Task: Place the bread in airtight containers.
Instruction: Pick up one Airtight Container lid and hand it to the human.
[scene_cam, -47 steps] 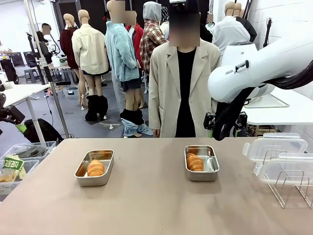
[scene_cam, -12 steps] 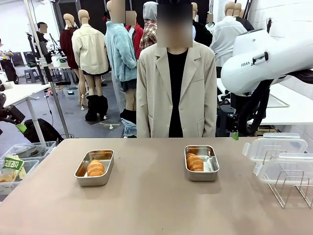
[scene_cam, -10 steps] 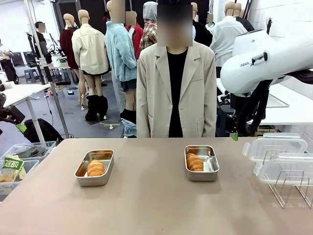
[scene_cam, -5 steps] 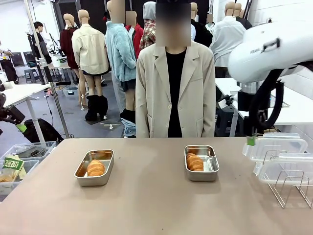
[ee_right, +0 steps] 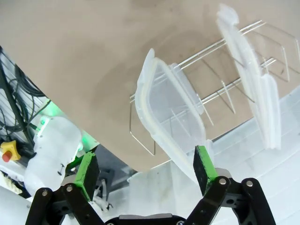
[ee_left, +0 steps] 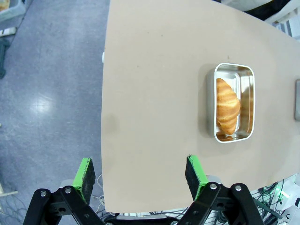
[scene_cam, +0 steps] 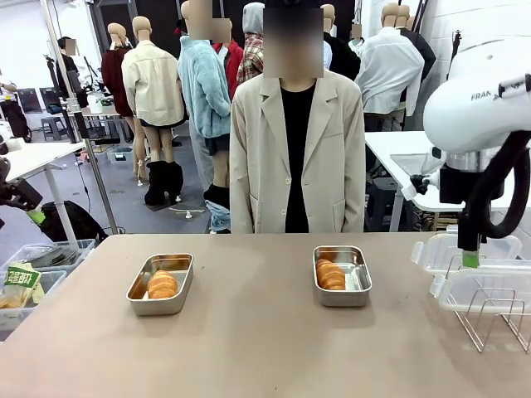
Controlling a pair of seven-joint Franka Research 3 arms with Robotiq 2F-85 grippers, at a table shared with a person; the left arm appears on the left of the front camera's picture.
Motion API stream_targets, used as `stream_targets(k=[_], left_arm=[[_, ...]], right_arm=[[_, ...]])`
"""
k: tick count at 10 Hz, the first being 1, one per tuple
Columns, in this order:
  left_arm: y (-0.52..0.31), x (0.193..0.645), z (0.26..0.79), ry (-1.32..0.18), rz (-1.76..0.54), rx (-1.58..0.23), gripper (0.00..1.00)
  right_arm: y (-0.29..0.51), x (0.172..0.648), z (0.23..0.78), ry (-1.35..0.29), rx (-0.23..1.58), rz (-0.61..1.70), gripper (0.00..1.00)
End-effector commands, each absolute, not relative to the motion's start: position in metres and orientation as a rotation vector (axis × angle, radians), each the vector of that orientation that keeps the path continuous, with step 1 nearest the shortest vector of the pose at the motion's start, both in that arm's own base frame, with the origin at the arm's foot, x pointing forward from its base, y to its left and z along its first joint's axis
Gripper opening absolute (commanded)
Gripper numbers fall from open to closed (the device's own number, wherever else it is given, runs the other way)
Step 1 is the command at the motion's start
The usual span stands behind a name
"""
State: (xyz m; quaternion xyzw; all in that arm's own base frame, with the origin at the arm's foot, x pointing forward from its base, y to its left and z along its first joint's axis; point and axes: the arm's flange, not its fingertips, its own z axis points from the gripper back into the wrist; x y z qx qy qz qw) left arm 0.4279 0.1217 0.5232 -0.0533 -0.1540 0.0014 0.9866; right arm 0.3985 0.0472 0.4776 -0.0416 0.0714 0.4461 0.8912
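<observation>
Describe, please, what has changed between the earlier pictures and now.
The right arm swung toward the robot's right; its open right gripper hangs over the clear lids in the rack, holding nothing. The person shifted slightly. Both pans with bread and the lids stayed put.

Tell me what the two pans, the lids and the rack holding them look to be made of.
Left pan and right pan: metal, likely stainless steel, judging by the silvery brushed walls with bright reflections.
Lids: clear, slightly milky plastic, since the rack shows through them.
Rack: thin shiny metal wire, perhaps chromed or steel; the look leaves that open.
</observation>
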Motion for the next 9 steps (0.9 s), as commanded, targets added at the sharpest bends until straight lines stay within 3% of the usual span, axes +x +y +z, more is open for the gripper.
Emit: stream_targets(k=[1, 5, 9], left_arm=[[0.123, 0.427, 0.524, -0.316, 0.008, -0.108, 1.0], [0.123, 0.427, 0.524, -0.316, 0.008, -0.108, 1.0], [0.123, 0.427, 0.524, -0.316, 0.008, -0.108, 1.0]], right_arm=[[0.042, 0.399, 0.46, 0.11, -0.145, 1.0, 1.0], [0.035, 0.43, 0.434, 0.19, -0.248, 1.127, 1.0], [0.034, 0.435, 0.414, 0.334, -0.157, 1.298, 1.0]])
